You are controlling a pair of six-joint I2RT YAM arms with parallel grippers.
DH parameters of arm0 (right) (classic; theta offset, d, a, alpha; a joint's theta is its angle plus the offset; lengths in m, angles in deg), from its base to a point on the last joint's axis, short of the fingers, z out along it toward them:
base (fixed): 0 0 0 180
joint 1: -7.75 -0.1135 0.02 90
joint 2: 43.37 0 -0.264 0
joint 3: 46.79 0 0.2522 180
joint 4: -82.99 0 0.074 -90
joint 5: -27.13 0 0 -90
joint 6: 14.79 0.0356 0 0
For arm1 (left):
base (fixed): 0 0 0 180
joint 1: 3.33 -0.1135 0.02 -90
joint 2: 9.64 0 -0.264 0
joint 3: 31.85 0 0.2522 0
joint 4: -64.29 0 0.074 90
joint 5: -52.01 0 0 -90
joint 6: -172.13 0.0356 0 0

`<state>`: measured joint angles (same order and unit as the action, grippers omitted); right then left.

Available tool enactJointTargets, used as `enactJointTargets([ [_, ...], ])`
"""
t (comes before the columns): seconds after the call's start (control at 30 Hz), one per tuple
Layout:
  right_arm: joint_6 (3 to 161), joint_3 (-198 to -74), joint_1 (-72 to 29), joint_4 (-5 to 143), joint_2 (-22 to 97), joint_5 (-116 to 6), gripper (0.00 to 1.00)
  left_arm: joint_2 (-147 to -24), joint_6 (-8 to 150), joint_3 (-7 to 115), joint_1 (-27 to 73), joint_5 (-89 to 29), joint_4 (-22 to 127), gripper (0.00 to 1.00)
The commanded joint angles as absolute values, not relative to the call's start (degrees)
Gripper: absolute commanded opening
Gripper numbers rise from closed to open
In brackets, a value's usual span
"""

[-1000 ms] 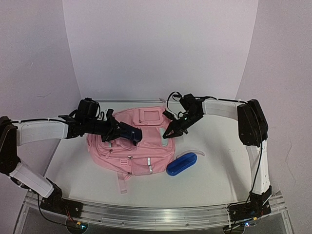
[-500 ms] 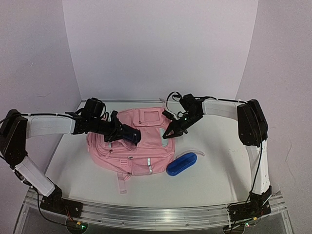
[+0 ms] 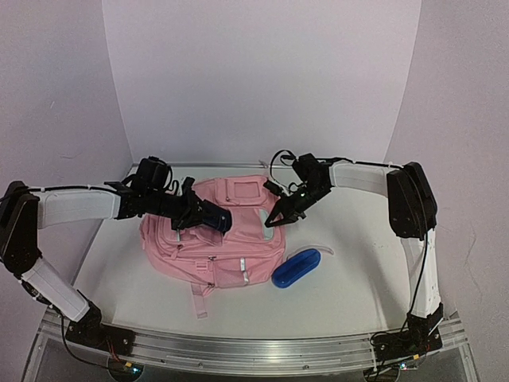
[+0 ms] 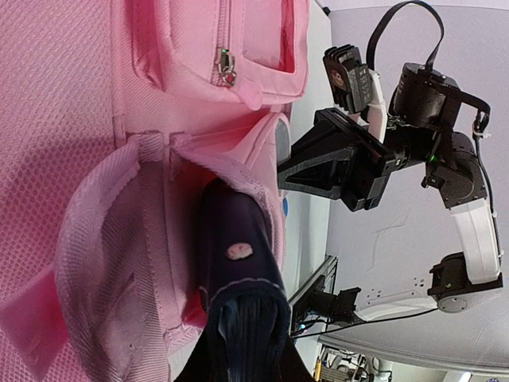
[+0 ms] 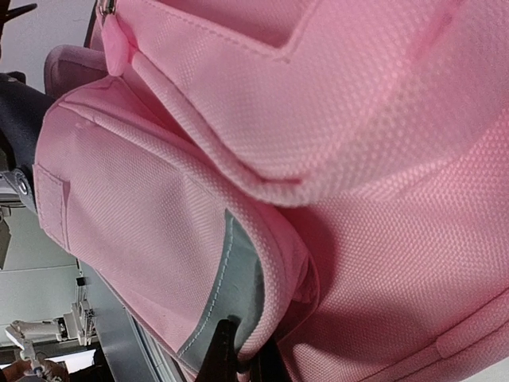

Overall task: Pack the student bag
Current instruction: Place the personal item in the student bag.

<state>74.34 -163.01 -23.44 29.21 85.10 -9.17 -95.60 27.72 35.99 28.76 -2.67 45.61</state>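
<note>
The pink student bag lies flat in the middle of the table. My left gripper is shut on a dark navy fabric item with a ribbed end and a small pink patch. Its far end sits in the open mouth of a pocket of the bag. My left gripper is mostly hidden by the fabric in the left wrist view. My right gripper is shut on the bag's right edge. In the right wrist view it pinches the pocket rim beside a grey patch, holding it up.
A blue oblong case lies on the table to the right of the bag's front, with a thin white cord beside it. White walls stand behind and at both sides. A pink strap trails toward the near edge.
My left arm has stretched a little to the right, carrying the navy item slightly further over the bag's pocket. The right gripper has stayed on the bag's edge.
</note>
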Motion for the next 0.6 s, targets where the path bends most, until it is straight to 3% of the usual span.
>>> enactJointTargets([
  [0.0,71.13,-163.11,-25.91,27.52,85.49,-9.59,0.00,-91.52,22.49,28.00,27.79,-2.54,61.25,0.00],
  [0.2,71.01,-163.12,-25.87,27.33,85.69,-9.08,0.00,-98.16,25.71,27.40,27.58,-10.33,49.11,0.00],
  [0.4,70.72,-163.41,-26.47,27.33,85.51,-8.26,0.00,-107.26,33.89,38.99,30.30,-14.40,32.85,0.03],
  [0.57,70.57,-163.89,-27.31,27.33,85.74,-7.89,0.00,-106.45,30.19,36.42,30.92,-1.91,55.48,0.00],
])
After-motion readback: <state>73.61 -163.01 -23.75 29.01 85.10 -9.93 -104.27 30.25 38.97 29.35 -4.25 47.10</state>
